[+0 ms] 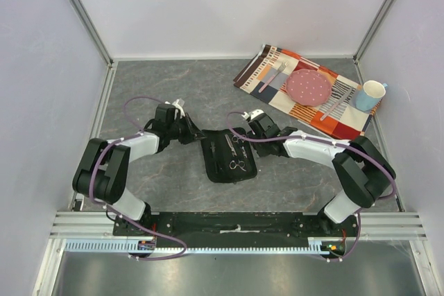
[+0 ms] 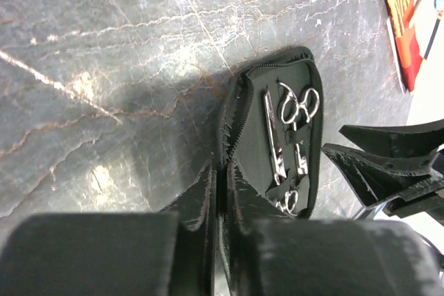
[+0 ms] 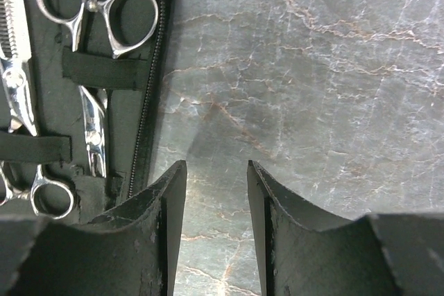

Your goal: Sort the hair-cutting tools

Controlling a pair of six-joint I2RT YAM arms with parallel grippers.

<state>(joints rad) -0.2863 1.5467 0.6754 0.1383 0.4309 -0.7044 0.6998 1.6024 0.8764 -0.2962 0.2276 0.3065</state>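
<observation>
Though beside right gripper (image 3: pixel 216 168), scissors (image 3: pixel 91 6) apart.

I'm logging two matching arms: left arm (image 1: pixel 139 145) and right arm (image 1: pixel 309 149) are each showing white shells between chunky black joints. A purple cable (image 1: pixel 139 98) is looping along each one. I'm seeing a black base plate (image 1: pixel 236 223) under both, with small coloured spots near its ends. Right gripper's fingers (image 3: pixel 163 206) are showing glossy black, scuffed, wedge-tipped; left gripper's fingers (image 2: pixel 201 199) are looking the same.
</observation>
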